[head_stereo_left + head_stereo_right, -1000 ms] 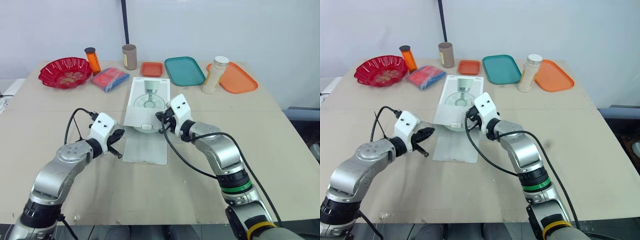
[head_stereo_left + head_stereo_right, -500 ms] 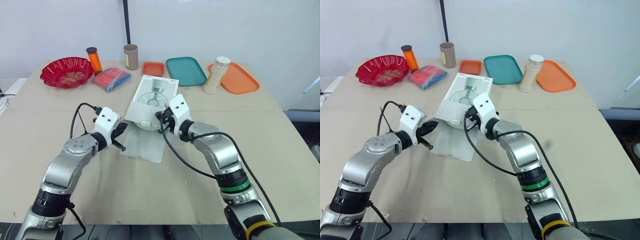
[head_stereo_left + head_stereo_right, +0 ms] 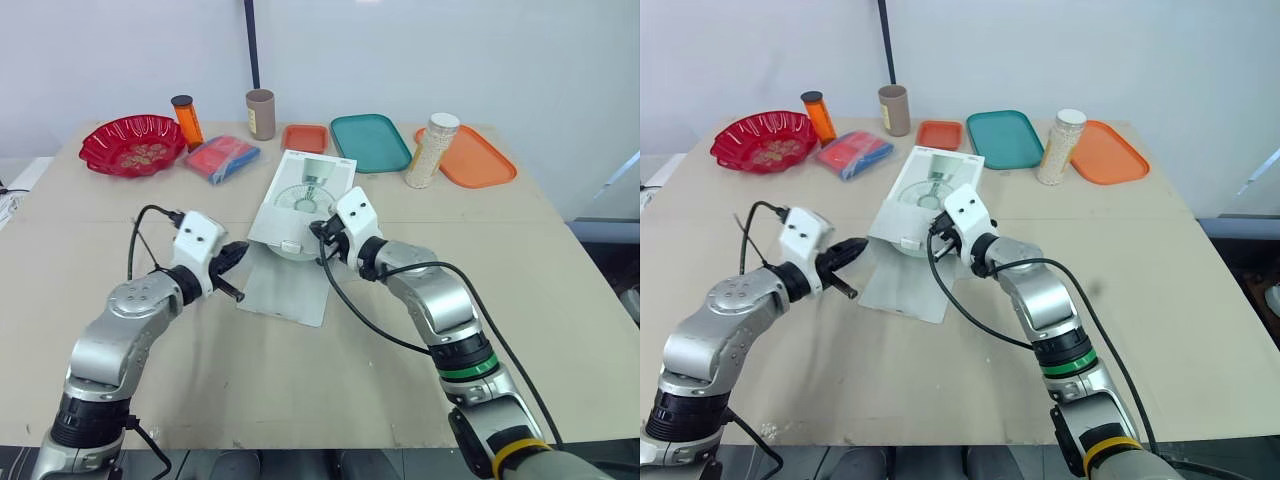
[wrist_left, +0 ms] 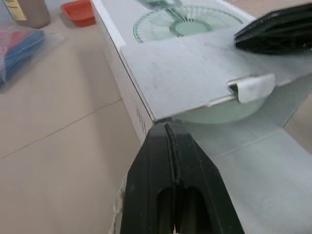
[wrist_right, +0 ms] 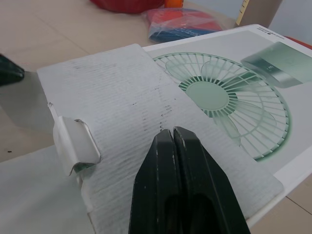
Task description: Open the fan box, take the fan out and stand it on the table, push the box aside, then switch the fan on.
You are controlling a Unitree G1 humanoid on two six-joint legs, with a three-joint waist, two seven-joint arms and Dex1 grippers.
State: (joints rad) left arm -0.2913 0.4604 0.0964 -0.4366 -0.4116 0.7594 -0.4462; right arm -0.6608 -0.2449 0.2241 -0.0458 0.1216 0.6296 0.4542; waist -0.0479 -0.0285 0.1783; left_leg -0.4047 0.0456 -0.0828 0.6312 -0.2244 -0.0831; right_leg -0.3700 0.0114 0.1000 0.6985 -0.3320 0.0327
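Observation:
The white fan box (image 3: 305,190), printed with a green fan, lies skewed in the middle of the table, and its long flap (image 3: 283,288) lies flat toward me. A pale round shape (image 4: 222,111) shows under the lid at the open end. My left gripper (image 3: 233,264) is shut and empty, its tip (image 4: 168,134) at the box's near left corner. My right gripper (image 3: 322,238) is also shut, pressing its tip (image 5: 169,136) down on the box's top panel near the tuck tab (image 5: 73,141).
Along the back stand a red bowl (image 3: 130,145), an orange bottle (image 3: 185,120), a brown tube (image 3: 260,113), a red-blue packet (image 3: 220,158), a small orange tray (image 3: 304,137), a teal tray (image 3: 370,142), a grain jar (image 3: 432,150) and an orange tray (image 3: 470,157).
The box has turned, its near end and flap swinging to the left. My left gripper came up to the box's corner, then eased back left. The right gripper stays on the box top.

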